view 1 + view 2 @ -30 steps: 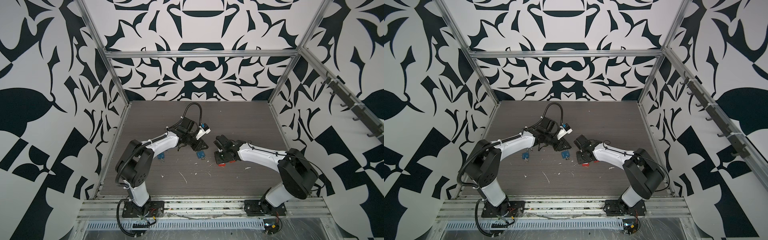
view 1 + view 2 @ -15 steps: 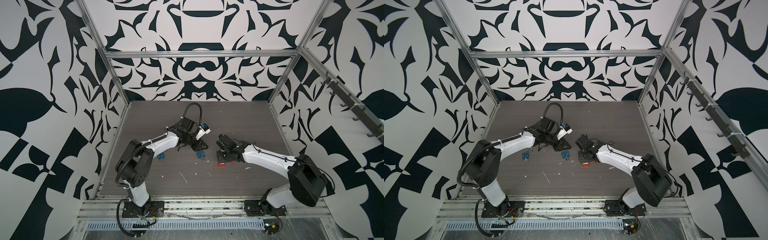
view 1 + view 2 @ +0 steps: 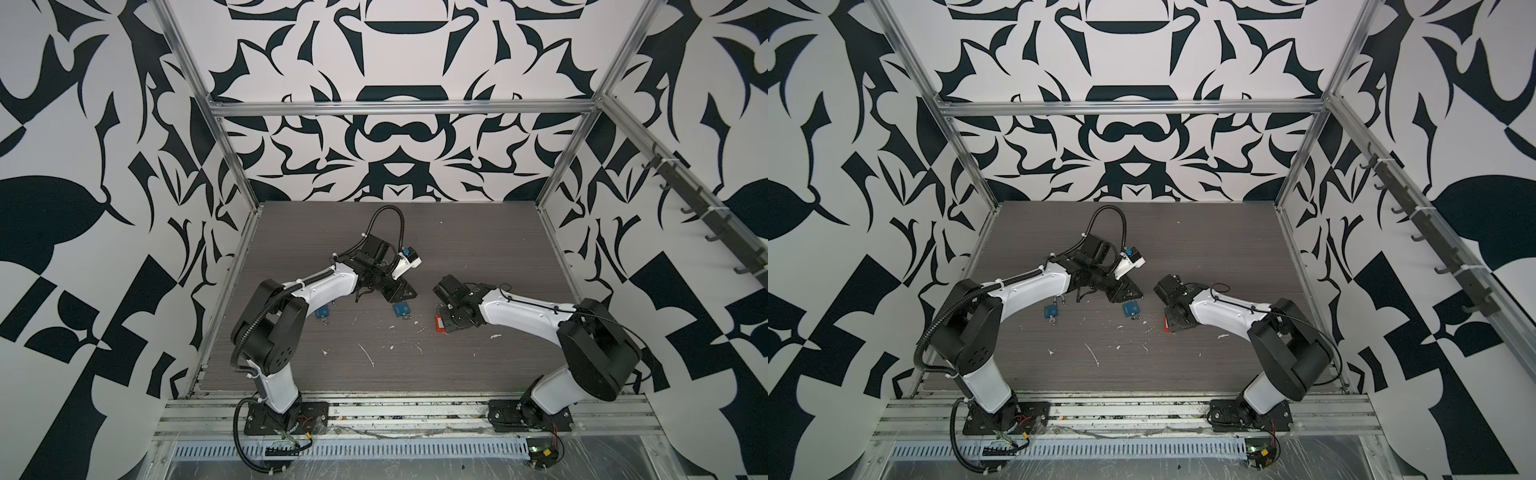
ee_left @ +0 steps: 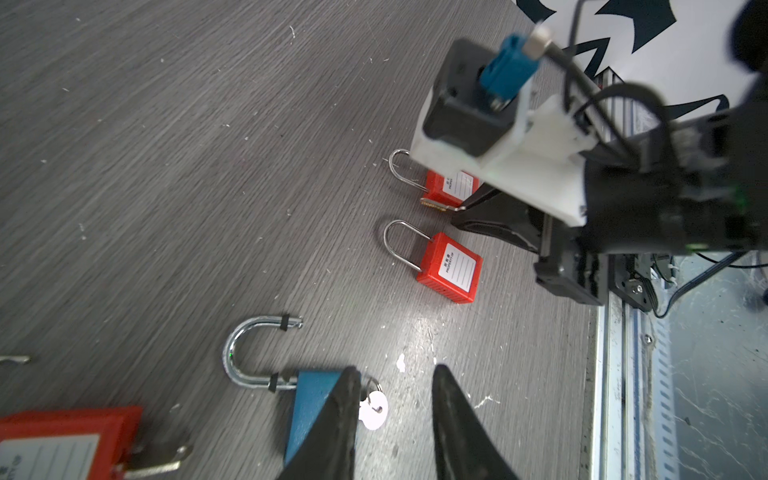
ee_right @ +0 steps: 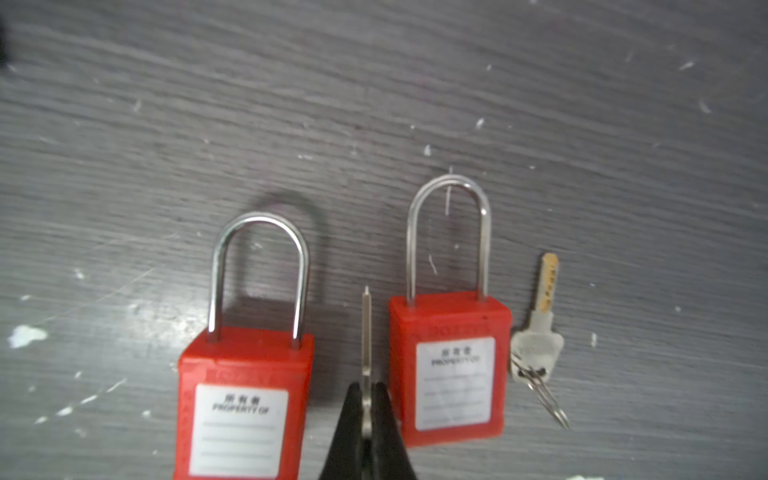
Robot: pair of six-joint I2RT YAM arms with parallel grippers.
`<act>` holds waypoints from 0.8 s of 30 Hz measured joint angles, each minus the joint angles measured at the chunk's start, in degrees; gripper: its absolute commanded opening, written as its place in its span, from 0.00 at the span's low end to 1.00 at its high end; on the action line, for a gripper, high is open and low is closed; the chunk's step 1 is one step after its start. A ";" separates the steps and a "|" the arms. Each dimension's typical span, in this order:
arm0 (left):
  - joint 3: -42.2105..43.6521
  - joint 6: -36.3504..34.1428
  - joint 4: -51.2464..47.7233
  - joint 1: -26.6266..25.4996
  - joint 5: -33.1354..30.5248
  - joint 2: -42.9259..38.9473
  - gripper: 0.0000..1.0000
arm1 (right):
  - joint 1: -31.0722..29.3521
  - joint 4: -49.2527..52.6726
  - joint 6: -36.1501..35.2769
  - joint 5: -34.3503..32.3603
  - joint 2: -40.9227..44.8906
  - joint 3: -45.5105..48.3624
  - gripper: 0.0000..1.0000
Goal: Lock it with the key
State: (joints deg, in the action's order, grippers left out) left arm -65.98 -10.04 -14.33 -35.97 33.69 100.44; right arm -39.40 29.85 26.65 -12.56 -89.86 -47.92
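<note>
Grey wood-grain desk [image 3: 457, 232] walled by black-and-white patterned panels, shown in both top views with two white-and-black arms reaching toward the centre of the frame. The left arm [image 3: 324, 286] enters from the lower left and the right arm [image 3: 523, 309] from the lower right; their tips are near each other but apart. The left hand [image 4: 395, 374] is part-open and empty, with bare desk showing between its fingers [image 4: 453, 415]. One finger overlaps the blue padlock [image 4: 309, 399] in the left wrist view; whether it touches cannot be told. The right hand [image 5: 365, 399] is closed on the key [image 5: 365, 332], gripped by its head and seen edge-on, blade pointing toward the top of the right wrist frame. The key sits in the gap between red padlock A [image 5: 245, 407], at lower centre-left, and red padlock B [image 5: 453, 365], at centre-right, touching neither in this view. Both red padlocks lie flat, white labels up, with both shackle legs meeting the body. The blue padlock lies flat with its shackle swung open, one leg free, and a small key with a white tag [image 4: 374, 409] at its base. A second blue padlock [image 3: 322, 312] lies below the left arm in a top view. A loose key [image 5: 538, 332] on a wire ring lies just beside padlock B, on the side away from the held key. White flecks [image 3: 365, 353] dot the desk
</note>
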 measured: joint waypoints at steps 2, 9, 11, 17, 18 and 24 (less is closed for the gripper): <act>0.00 0.00 -0.02 0.00 -0.02 0.00 0.32 | 0.00 -0.59 -0.26 0.33 -1.36 -0.02 0.00; 0.00 0.02 -0.02 0.00 -0.09 0.00 0.32 | 0.00 -2.49 -1.14 2.16 -3.41 -2.10 0.00; 0.00 0.00 -0.02 0.00 -0.13 -0.02 0.32 | 0.07 -3.06 -1.11 2.99 -3.69 -2.36 0.00; 0.02 0.00 -0.02 0.00 -0.22 -0.39 0.32 | 0.07 -4.59 -0.37 5.95 -3.69 -2.38 0.00; 0.02 0.00 -0.02 0.00 -0.22 -0.42 0.32 | 0.07 -4.70 -0.13 6.36 -3.69 -2.38 0.00; 0.02 0.02 -0.02 0.00 -0.22 -0.44 0.32 | 0.07 -5.14 1.11 8.22 -3.06 -1.68 0.00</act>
State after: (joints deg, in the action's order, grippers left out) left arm -65.95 -10.02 -14.35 -35.97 33.47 100.01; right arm -39.33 24.71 27.77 -4.34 -92.92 -49.60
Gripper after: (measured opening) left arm 0.325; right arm 0.067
